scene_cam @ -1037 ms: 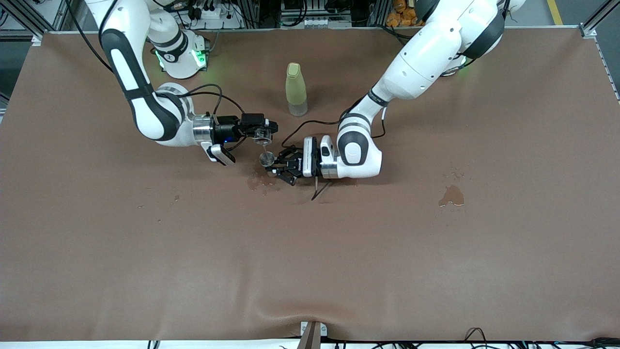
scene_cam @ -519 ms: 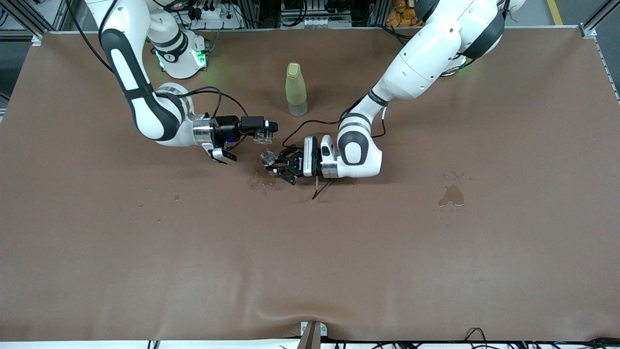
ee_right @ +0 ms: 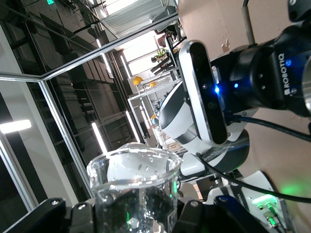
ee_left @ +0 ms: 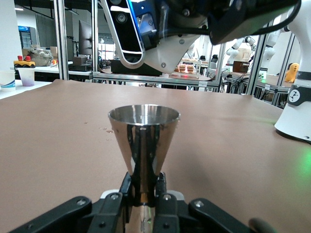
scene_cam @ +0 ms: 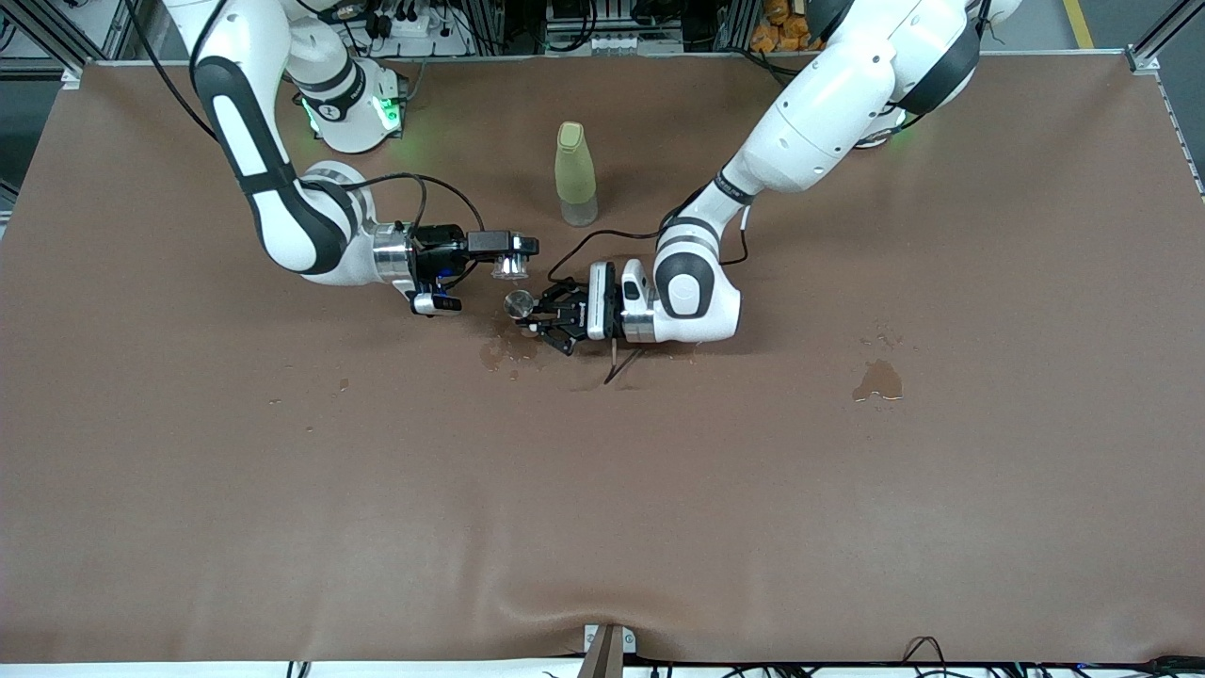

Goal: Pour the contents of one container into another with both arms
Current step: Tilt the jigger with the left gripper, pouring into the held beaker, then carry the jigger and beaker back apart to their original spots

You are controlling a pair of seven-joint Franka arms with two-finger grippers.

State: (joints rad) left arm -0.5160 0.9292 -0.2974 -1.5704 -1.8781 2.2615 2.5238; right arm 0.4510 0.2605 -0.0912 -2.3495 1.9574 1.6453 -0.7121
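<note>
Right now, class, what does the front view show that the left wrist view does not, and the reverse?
Front view only: the yellow-green bottle, wet patches on the brown table cover, and the right gripper holding the tumbler.

Left wrist view only: the metal jigger's bowl from the side, upright.

Both: the left gripper shut on the jigger.

My left gripper [scene_cam: 529,317] is clamped on the waist of the cone-shaped metal jigger [ee_left: 144,141], which stands upright over a wet patch [scene_cam: 504,350] near the middle of the table [scene_cam: 602,490]. My right gripper [scene_cam: 513,256] grips the small tumbler [ee_right: 133,187] in the air, just beside the jigger and higher than its rim. The bottle [scene_cam: 574,175] stands on the table farther from the front camera than both containers. A second spill [scene_cam: 877,380] lies well apart, on my left arm's side.
</note>
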